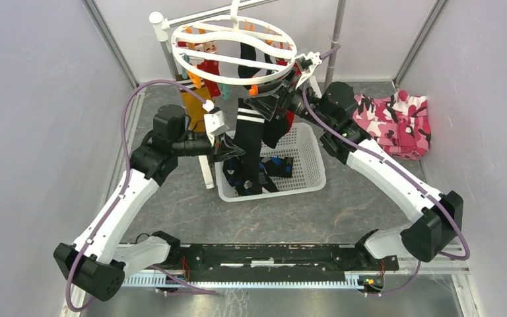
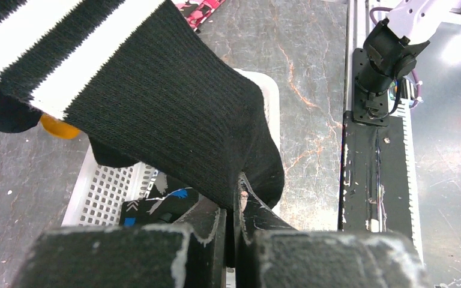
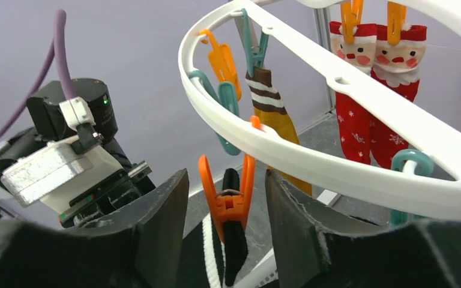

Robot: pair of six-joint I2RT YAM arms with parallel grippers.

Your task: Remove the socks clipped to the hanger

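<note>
The black striped sock hangs with its long axis vertical from the orange clip on the near rim of the hanger, its toe clamped in the left hand below, while the right hand, jaws spread, straddles that clip.

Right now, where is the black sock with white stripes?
The black striped sock hangs mid-frame in the top view, from an orange clip on the near rim of the hanger, above the white basket; the left end effector pinches its lower end.
</note>
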